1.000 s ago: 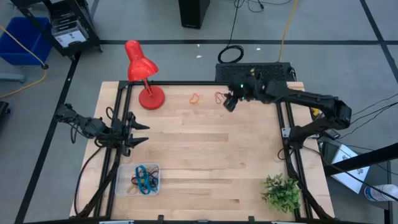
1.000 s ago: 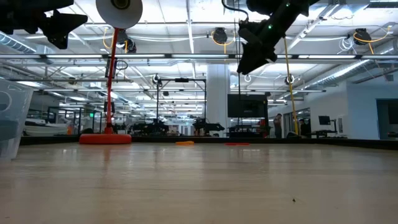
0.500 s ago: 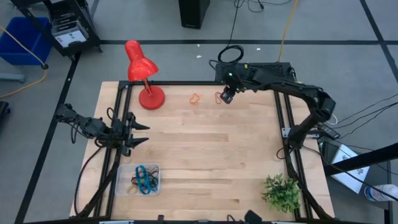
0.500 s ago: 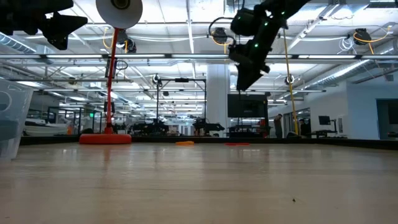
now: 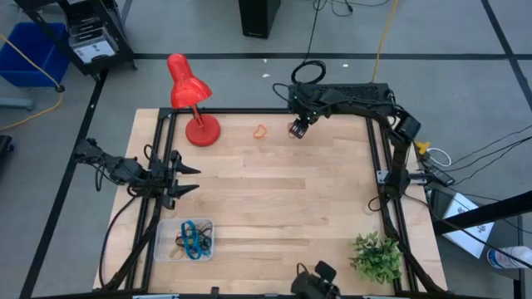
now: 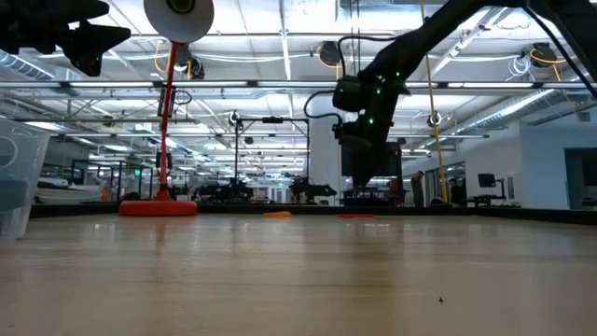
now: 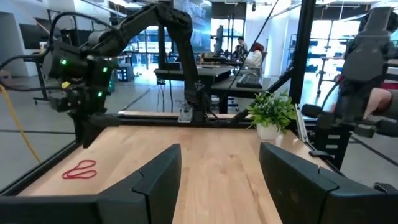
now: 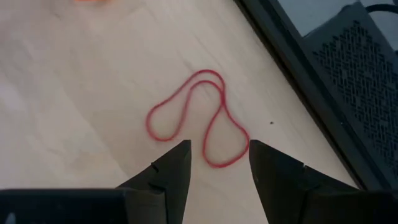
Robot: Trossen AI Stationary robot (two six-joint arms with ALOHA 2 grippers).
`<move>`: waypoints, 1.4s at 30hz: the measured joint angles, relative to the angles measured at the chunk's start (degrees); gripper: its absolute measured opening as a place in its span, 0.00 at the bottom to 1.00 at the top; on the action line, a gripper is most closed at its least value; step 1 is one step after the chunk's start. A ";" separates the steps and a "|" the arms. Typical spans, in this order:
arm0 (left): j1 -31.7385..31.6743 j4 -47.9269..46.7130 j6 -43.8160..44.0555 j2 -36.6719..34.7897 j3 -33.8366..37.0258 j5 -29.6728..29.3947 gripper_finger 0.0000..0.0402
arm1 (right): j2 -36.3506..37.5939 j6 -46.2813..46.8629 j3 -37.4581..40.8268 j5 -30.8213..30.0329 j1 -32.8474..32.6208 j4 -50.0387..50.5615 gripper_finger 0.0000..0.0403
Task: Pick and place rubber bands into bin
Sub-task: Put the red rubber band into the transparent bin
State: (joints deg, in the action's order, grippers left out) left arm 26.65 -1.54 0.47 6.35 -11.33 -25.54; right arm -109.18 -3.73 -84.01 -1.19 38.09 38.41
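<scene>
High view: use the red lamp (image 5: 189,98) as your landmark. An orange band (image 5: 260,131) lies on the table (image 5: 274,216) just beyond the lamp base toward the right arm's side. The right gripper (image 5: 296,129) hovers a bit further along that same back edge, right over where the red band lies, so you can see only part of that band from here. The bin (image 5: 184,239), well in front of the lamp near the front edge on the left arm's side, already holds a few bands, blue among them. The left gripper (image 5: 184,177) waits between lamp and bin at the table's side rail, fingers spread.

Low view: right gripper (image 6: 370,177) hangs low, off to the side of the lamp (image 6: 168,112), just above the table; the two bands show only as thin streaks at the far edge.

Left wrist view: red band (image 7: 79,169) lies flat near the table edge, under the other arm.

Right wrist view: fingers (image 8: 165,171) spread, nothing held, red band (image 8: 196,118) directly ahead, twisted into a loose figure-eight.

Handling, my read: light, floppy and flat on the wood, so you'll likely need fingertips right on the surface. Pinch at the middle crossing where strands bunch; expect it to stretch and dangle.
</scene>
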 joint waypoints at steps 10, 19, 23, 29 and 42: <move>0.00 -0.05 -0.24 0.00 0.00 0.00 0.56 | -2.94 -0.54 0.00 3.01 1.70 -1.57 0.38; 0.00 -0.18 -0.26 0.02 -0.02 0.00 0.56 | -4.88 -0.57 0.00 4.49 1.70 -5.04 0.38; 0.00 -0.21 -0.24 0.02 -0.02 0.00 0.56 | -4.94 -0.59 0.00 4.42 1.70 -6.16 0.38; 0.00 -0.22 -0.24 0.00 -0.02 0.00 0.56 | -4.93 -0.63 0.00 4.45 1.94 -6.95 0.38; 0.00 -0.46 -0.22 0.00 0.00 0.00 0.56 | -9.47 -1.13 0.03 4.36 2.37 -7.31 0.38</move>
State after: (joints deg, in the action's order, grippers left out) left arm 26.65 -2.00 0.25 6.35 -11.34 -25.54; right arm -118.64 -4.86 -83.98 3.17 40.46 31.11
